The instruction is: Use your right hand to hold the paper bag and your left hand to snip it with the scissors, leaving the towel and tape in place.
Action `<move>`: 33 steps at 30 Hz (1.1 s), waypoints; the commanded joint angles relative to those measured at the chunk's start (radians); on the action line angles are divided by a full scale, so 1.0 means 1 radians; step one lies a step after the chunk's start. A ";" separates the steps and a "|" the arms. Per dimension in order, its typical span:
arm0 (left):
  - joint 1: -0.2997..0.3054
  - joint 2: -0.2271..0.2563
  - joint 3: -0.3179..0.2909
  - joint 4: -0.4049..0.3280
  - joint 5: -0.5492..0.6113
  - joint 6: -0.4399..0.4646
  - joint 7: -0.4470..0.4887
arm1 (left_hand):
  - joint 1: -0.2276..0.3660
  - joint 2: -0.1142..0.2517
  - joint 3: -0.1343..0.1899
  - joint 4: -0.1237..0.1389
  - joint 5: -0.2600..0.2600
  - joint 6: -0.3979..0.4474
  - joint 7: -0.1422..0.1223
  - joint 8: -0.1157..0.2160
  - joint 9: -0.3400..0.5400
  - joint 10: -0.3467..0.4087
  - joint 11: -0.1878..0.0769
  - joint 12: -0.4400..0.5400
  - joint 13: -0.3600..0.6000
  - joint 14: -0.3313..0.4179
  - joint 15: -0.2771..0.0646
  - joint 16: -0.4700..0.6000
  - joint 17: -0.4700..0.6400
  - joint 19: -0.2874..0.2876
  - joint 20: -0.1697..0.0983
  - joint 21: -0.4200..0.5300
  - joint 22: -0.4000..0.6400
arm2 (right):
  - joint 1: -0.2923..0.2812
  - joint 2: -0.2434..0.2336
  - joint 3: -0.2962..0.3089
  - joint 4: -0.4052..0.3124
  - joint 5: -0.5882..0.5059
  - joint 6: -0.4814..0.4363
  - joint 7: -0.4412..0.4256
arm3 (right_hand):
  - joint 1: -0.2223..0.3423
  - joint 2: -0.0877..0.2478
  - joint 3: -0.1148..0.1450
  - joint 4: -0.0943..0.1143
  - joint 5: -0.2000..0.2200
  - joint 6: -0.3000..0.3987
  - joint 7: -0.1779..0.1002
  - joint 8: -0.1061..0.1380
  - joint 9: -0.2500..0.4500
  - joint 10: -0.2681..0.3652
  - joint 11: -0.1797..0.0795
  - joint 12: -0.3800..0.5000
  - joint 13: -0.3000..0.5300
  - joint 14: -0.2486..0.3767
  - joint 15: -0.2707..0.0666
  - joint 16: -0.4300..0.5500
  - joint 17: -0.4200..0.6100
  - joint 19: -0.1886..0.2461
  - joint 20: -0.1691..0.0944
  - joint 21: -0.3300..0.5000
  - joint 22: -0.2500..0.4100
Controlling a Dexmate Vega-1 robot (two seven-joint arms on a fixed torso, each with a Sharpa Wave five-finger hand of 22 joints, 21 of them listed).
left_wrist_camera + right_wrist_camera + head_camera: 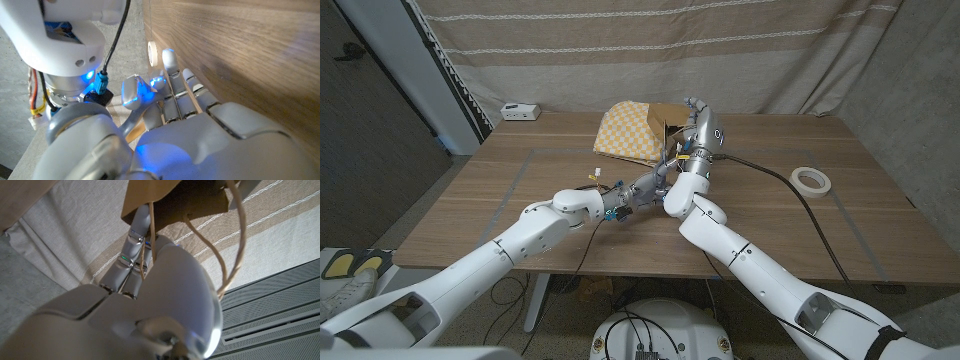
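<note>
One right robot hand (150, 280) grips the upright paper bag (665, 125) by its handles.

Yellow-and-white checked towel (625, 132), brown paper bag (669, 120) with tan cord handles (235, 255), white tape (812, 180) on a wood-grain brown surface (520, 200). Behind the bag, a beige curtain (650, 50) with pale stripes. Silver-white arms (530, 240).

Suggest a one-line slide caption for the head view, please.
Right hand at the paper bag beside the checkered towel; tape lies apart.
</note>
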 commanded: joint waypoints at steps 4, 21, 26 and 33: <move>0.007 0.007 -0.005 -0.006 -0.002 -0.004 0.007 | 0.011 0.005 -0.032 0.037 0.010 -0.029 0.082 0.064 0.007 0.010 -0.008 0.006 0.014 -0.001 -0.066 0.009 0.002 0.010 0.003 -0.001 0.002 | -0.006 -0.004 0.005 -0.006 0.000 -0.001 -0.002 | 0.002 0.009 0.013 -0.004 0.007 -0.007 0.000 0.002 0.002 -0.001 0.001 -0.002 0.004 -0.001 -0.111 0.005 0.000 -0.004 -0.113 -0.003 0.001; 0.000 0.008 -0.004 0.000 -0.005 0.000 -0.001 | 0.012 0.001 -0.034 0.050 0.012 -0.030 0.081 0.064 0.002 0.013 -0.007 0.000 0.002 -0.004 -0.067 0.014 0.002 0.009 0.003 -0.003 0.003 | -0.014 -0.005 0.014 -0.012 0.004 -0.022 -0.003 | 0.001 0.009 0.013 -0.005 0.011 -0.002 -0.001 0.006 0.001 0.005 0.003 0.002 0.003 -0.001 -0.114 0.009 0.001 -0.002 -0.113 -0.002 0.001; -0.002 0.005 -0.001 0.002 -0.001 0.000 -0.003 | 0.012 0.002 -0.033 0.053 0.013 -0.031 0.083 0.063 0.002 0.012 -0.010 -0.005 -0.007 -0.003 -0.065 0.013 -0.003 0.010 0.003 -0.003 0.003 | -0.017 -0.010 0.014 -0.017 0.003 -0.027 -0.002 | 0.000 0.008 0.013 -0.005 0.011 0.001 -0.001 0.007 0.001 0.007 0.003 0.003 0.003 -0.001 -0.112 0.010 0.000 -0.002 -0.113 -0.002 0.001; -0.004 -0.004 0.002 0.010 0.003 -0.007 -0.001 | 0.013 0.002 -0.033 0.056 0.013 -0.029 0.083 0.058 -0.003 0.009 -0.008 0.006 0.010 -0.005 -0.065 0.015 -0.001 0.009 0.003 -0.004 0.003 | -0.017 -0.013 0.016 -0.017 0.003 -0.034 0.000 | 0.000 0.007 0.013 -0.005 0.012 0.002 0.001 0.008 0.001 0.009 0.004 0.004 0.003 0.000 -0.113 0.011 0.000 -0.001 -0.113 -0.001 0.001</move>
